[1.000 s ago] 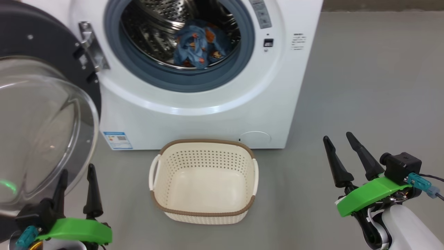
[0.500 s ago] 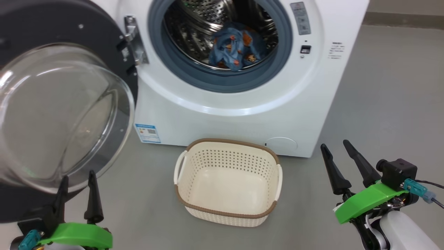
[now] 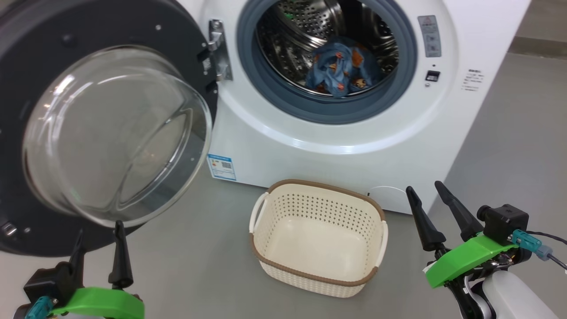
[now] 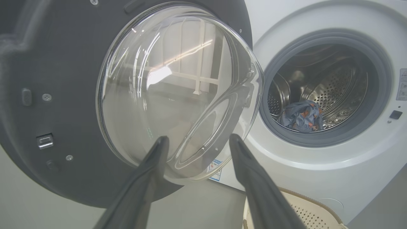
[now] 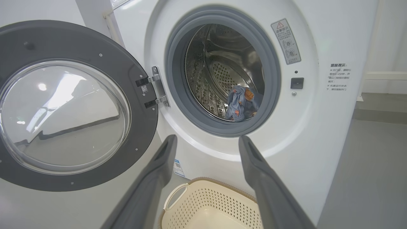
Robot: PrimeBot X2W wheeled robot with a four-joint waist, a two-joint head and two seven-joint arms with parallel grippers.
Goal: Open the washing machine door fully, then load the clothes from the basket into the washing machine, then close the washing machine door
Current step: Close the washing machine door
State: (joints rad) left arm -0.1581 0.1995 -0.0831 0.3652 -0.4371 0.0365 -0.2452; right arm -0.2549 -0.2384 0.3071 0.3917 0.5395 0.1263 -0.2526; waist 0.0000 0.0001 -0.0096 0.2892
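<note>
Both spread: left pincer [image 3: 99, 227] near rim of door [image 3: 115, 133], right pincer [image 3: 424, 188] apart from basket [image 3: 319, 185].

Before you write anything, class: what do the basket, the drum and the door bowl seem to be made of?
Basket: probably moulded plastic, matte cream, with punched holes. Drum: apparently steel, shiny and perforated. Door bowl: clear and glossy, glass or clear plastic, showing reflections.

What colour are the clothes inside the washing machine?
The clothes are light blue with orange-brown prints, lying in the steel drum. The head view shows them best.
</note>
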